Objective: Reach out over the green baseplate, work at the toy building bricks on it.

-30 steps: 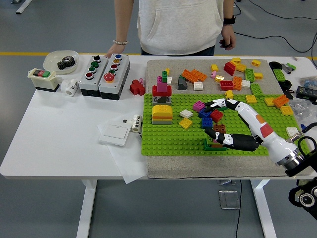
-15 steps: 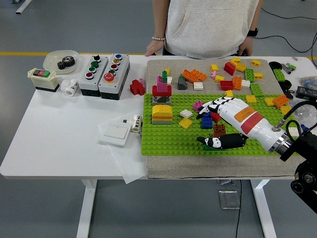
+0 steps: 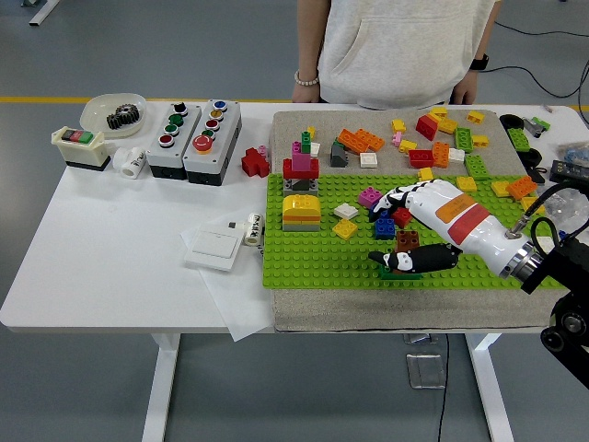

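Writing on the white tube [image 3: 251, 227] beside the green baseplate [image 3: 313, 262] is illegible.

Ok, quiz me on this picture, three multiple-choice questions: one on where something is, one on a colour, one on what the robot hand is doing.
1. Where is the white bowl with the gear?
A. table's far left
B. on the baseplate
C. near right corner

2. What colour is the brick topping the stack at the green baseplate's left edge?
A. blue
B. yellow
C. black

3. What is the right hand doing?
A. resting off the table
B. pressing a button
C. reaching over bricks on the baseplate

Answers: 1 A, it sits beside the button boxes. 2 B, the rounded top is yellow. 3 C, its fingers spread over the blue brick and red brick.
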Tool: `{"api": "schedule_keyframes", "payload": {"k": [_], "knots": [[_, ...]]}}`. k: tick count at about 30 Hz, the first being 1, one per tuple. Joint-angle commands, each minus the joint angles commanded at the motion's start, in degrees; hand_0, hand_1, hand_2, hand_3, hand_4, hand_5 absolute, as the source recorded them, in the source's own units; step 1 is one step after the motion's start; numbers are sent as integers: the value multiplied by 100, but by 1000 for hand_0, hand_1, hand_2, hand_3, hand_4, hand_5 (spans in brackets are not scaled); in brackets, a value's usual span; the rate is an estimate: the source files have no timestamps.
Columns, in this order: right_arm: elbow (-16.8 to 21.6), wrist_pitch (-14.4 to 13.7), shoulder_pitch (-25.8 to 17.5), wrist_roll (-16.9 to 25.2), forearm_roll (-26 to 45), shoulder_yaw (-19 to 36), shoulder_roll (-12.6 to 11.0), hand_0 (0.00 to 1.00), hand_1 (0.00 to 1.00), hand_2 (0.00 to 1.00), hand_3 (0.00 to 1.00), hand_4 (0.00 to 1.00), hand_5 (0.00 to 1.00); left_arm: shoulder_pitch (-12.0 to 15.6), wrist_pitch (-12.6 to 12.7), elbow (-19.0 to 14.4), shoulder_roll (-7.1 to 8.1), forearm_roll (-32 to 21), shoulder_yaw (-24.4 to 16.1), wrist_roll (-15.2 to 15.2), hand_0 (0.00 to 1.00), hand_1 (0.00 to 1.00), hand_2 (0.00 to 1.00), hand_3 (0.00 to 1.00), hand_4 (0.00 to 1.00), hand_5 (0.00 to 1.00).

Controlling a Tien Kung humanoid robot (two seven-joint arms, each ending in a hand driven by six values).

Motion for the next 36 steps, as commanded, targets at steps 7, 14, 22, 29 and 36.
{"api": "schedule_keyframes", "payload": {"k": [7, 14, 22, 29, 36], "knots": [[16, 3, 15, -20, 48, 58, -19, 483, 507, 554, 592, 820, 613, -15, 7, 0, 3, -20, 15, -14, 476, 575, 634, 579, 601, 674], [-5, 40, 10, -66, 4, 93, -13, 457, 453, 514, 591, 818, 608, -24, 21, 2, 5, -53, 28, -26, 476, 572, 633, 579, 603, 673], [-24, 53, 2, -46, 6, 113, -9, 487, 494, 557, 568, 811, 601, -32, 23, -2, 5, -42, 23, -21, 478, 572, 632, 579, 604, 674], [-139, 61, 7, -61, -21, 104, 6, 517, 506, 575, 558, 802, 607, 4, 26, 1, -6, 5, -15, 3, 478, 573, 634, 578, 604, 676], [-126, -3, 0, -17, -8, 168, -17, 523, 505, 565, 546, 766, 606, 5, 44, 1, -6, -37, 14, -9, 478, 573, 633, 578, 605, 675]]}}
